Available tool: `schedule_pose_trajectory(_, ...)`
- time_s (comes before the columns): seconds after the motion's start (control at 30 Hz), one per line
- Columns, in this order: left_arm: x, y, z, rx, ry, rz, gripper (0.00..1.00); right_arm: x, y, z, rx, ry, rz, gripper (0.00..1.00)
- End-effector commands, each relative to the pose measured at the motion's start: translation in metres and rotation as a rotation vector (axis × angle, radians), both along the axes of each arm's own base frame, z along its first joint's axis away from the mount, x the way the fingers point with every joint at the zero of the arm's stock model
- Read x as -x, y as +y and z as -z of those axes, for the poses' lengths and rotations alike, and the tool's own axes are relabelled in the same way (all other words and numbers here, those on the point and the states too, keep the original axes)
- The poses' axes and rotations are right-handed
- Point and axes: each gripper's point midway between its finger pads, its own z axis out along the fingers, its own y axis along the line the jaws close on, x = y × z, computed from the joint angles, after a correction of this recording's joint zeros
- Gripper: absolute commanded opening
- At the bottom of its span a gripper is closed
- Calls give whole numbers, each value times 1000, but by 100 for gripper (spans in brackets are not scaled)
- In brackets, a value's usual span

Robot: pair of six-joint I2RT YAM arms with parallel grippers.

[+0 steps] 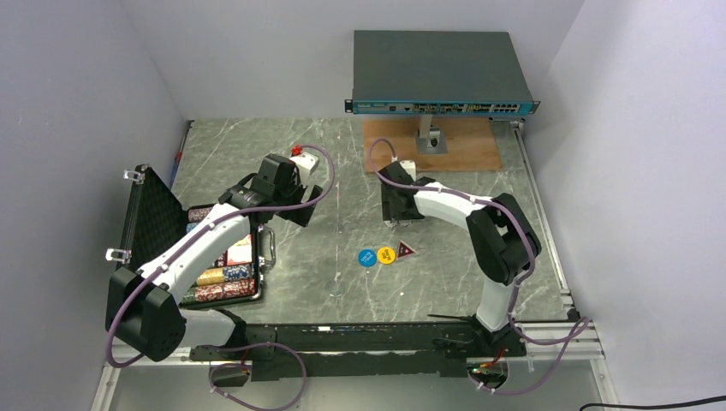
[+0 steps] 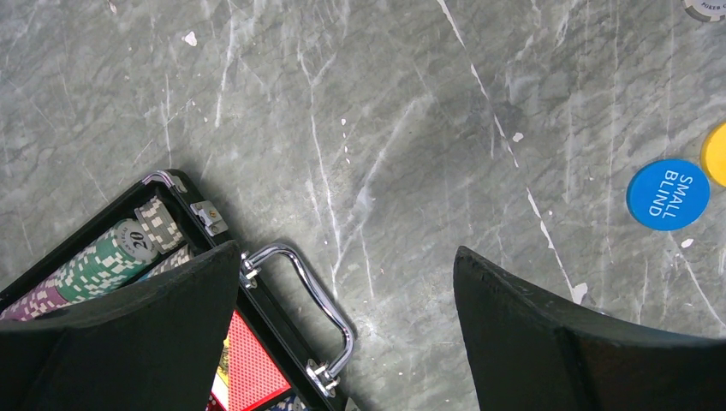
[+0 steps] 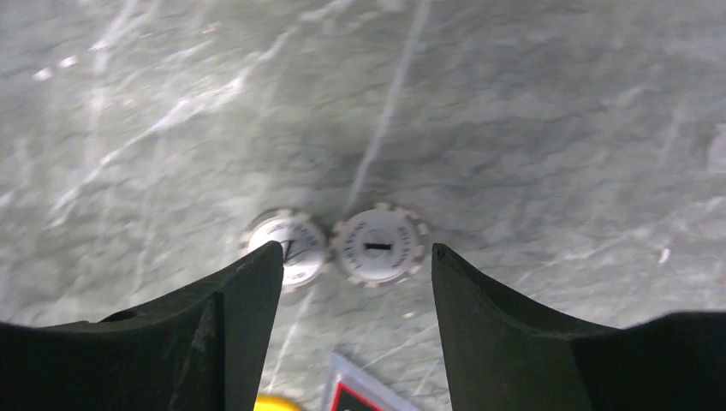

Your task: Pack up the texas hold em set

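Black and foam-lined, the lid [image 1: 154, 210] of the small briefcase [image 1: 224, 300] is standing open at the far left of the overhead view, with the case lying flat on the grey marbled counter [image 1: 342, 291] beside it. Rows of multicoloured chips [image 2: 94, 261] are sitting in its tray, and a red-backed card box [image 2: 252, 368] is lying among them near the silver handle [image 2: 325, 298], which is facing the middle of the counter. The left pincer [image 2: 347, 253] is hovering just right of the case, its jaws spread wide and grasping nothing. Right of centre, a blue disc [image 1: 366, 257] reading SMALL BLIND, a yellow disc [image 1: 386, 253] and a red triangular token [image 1: 405, 249] are lying in a close row. Just above them in the overhead view, the right pincer [image 3: 355, 248] is pointing down with its jaws released and apart. Two small silvery chips [image 3: 379, 247] are resting side by side on the counter below them, the left one partly hidden behind a finger. At the upper right, a big grey network switch [image 1: 441, 73] is sitting raised over a wooden board [image 1: 462, 150].
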Motion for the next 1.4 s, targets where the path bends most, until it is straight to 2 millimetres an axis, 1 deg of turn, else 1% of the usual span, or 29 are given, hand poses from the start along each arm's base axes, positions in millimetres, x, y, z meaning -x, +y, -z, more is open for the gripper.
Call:
schedule_pose_trajectory(0.0, -6, -9, -15, 26, -27, 18, 95, -8, 45, -33, -93, -66, -173, 63)
schedule_pose_trajectory(0.1, -6, -8, -14, 24, -26, 14, 95, -7, 58, -24, -94, -28, -251, 53)
schedule_pose_trajectory(0.17, -5, -7, -14, 20, -26, 13, 95, -9, 61, -20, -80, -18, -295, 51)
schedule_pose_trajectory(0.33, -5, -8, -14, 22, -26, 17, 95, -15, 58, -7, -18, -7, -374, 53)
schedule_pose_trajectory(0.53, -5, -8, -13, 18, -22, 18, 95, -20, 51, 1, -43, 21, -380, 54)
schedule_pose_trajectory(0.7, -5, -9, -14, 19, -24, 21, 95, -10, 48, 8, -59, 61, -375, 53)
schedule_pose_trajectory(0.9, -4, -9, -13, 19, -22, 22, 95, 5, 43, 10, -80, 78, -367, 53)
schedule_pose_trajectory(1.03, -4, -9, -13, 20, -21, 22, 95, 13, 40, 16, -80, 105, -363, 53)
schedule_pose_trajectory(1.13, -4, -9, -13, 16, -19, 21, 95, 19, 40, 17, -84, 110, -364, 53)
schedule_pose_trajectory(1.37, -4, -10, -9, 11, -9, 23, 95, 23, 38, 20, -67, 110, -358, 51)
